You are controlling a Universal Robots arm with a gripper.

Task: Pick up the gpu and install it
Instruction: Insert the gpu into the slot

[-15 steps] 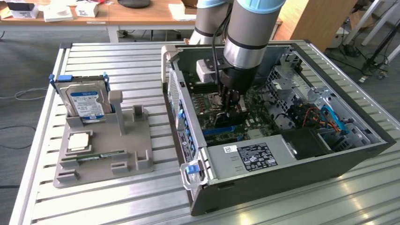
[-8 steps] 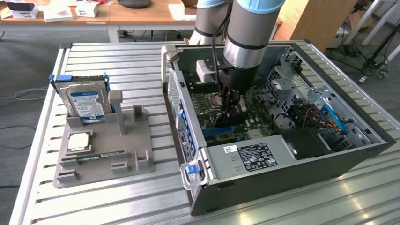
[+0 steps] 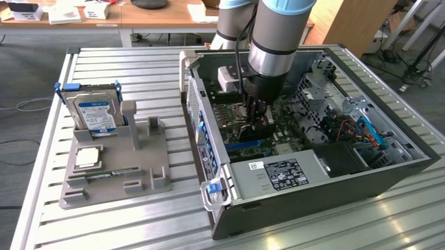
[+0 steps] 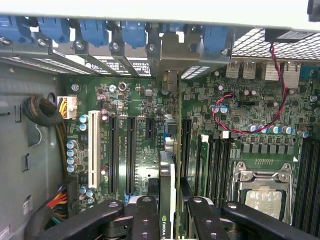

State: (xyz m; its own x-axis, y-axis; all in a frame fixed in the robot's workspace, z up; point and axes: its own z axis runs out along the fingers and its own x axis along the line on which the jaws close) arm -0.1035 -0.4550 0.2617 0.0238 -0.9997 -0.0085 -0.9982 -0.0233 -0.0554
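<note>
From the wrist, the black pincer (image 4: pixel 170 212) is clamped on the thin, dark gpu (image 4: pixel 167 175), which stands edge-on over the green motherboard (image 4: pixel 210 100) between its long black slots. The exterior view takes in the open black computer case (image 3: pixel 334 195) on the slatted metal table (image 3: pixel 104 62), with the arm reaching down inside.
</note>
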